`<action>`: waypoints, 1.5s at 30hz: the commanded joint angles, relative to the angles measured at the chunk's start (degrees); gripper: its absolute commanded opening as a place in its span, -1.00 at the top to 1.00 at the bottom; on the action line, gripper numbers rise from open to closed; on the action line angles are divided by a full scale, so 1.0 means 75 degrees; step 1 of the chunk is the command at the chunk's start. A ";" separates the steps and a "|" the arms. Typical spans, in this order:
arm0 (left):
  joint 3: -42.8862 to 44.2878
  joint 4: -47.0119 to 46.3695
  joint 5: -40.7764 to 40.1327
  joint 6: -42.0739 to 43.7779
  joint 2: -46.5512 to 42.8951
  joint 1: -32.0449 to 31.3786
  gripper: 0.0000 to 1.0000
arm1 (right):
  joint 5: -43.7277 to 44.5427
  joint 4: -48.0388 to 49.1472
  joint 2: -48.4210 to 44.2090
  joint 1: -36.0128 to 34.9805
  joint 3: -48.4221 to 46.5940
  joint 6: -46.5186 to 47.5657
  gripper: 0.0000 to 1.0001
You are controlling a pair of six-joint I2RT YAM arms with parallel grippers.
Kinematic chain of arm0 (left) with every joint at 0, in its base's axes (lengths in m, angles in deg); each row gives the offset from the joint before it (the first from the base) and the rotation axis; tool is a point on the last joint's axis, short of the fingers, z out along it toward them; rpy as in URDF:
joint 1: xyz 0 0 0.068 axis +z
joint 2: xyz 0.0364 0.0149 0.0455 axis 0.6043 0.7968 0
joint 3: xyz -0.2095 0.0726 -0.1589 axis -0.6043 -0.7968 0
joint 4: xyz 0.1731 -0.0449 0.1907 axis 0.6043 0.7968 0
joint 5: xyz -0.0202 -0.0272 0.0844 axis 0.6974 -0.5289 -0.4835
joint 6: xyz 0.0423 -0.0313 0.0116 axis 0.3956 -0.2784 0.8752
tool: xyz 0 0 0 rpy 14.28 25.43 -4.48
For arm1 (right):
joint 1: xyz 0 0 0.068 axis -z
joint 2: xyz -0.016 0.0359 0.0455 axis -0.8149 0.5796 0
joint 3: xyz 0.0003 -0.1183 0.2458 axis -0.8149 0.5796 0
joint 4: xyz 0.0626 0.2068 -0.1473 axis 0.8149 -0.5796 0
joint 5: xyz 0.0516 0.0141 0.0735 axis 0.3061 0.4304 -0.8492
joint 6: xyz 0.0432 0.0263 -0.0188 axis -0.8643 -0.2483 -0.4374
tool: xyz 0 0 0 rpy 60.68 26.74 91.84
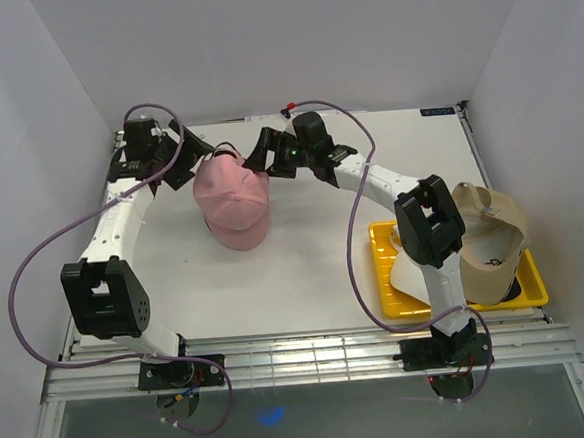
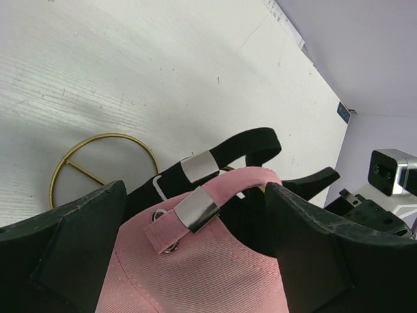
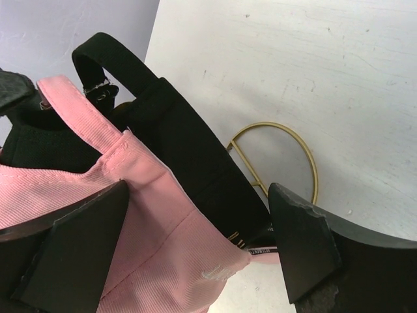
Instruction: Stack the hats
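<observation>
A pink hat (image 1: 233, 205) sits over a black hat (image 3: 176, 150) on a gold wire stand, at the back middle of the table. My left gripper (image 1: 196, 158) is open at the pink hat's back left. In the left wrist view, the pink strap (image 2: 215, 195) with its metal clasp lies between the wide jaws of the left gripper (image 2: 195, 195). My right gripper (image 1: 261, 156) is open at the back right. The pink hat's edge (image 3: 163, 241) lies between the spread jaws of the right gripper (image 3: 199, 189). A tan hat (image 1: 494, 235) and a white hat (image 1: 411, 271) rest at the right.
The stand's gold ring base (image 2: 98, 163) lies flat on the white table, also seen as the gold ring (image 3: 280, 147) in the right wrist view. A yellow tray (image 1: 458, 306) at the near right holds the tan and white hats. White walls enclose the table on three sides.
</observation>
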 commanded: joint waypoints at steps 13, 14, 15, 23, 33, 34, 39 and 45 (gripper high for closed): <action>0.0446 0.0264 0.0509 0.0537 0.0258 0.0194 -0.96 | 0.0508 -0.1048 -0.0432 -0.0033 -0.0647 0.0194 -0.93; 0.0471 0.0276 0.0520 0.0561 0.0247 0.0194 -0.96 | 0.0508 -0.1060 -0.0433 -0.0021 -0.0682 0.0194 -0.93; 0.0506 0.0288 0.0544 0.0596 0.0246 0.0345 -0.96 | 0.0520 -0.1060 -0.0456 -0.0021 -0.0740 0.0194 -0.94; 0.0576 0.0370 0.0614 0.0784 0.0223 0.0615 -0.96 | 0.1012 -0.1248 -0.0737 0.0049 -0.0870 0.0053 -0.96; 0.0822 0.0300 0.0825 0.0878 0.0129 0.0698 -0.96 | 0.1410 -0.1657 -0.0808 0.0190 -0.1396 0.0017 -0.95; 0.0869 0.0300 0.0837 0.0878 0.0060 0.0698 -0.96 | 0.1457 -0.1670 -0.0831 0.0201 -0.1420 0.0018 -0.95; 0.1068 0.0335 0.0790 0.0948 -0.0163 0.0698 -0.96 | 0.1575 -0.1600 -0.1193 0.0201 -0.1222 0.0170 -0.95; 0.1197 0.0463 0.0813 0.1205 -0.0573 0.0698 -0.96 | 0.1036 -0.1213 -0.1744 0.0155 -0.0671 0.0556 -0.86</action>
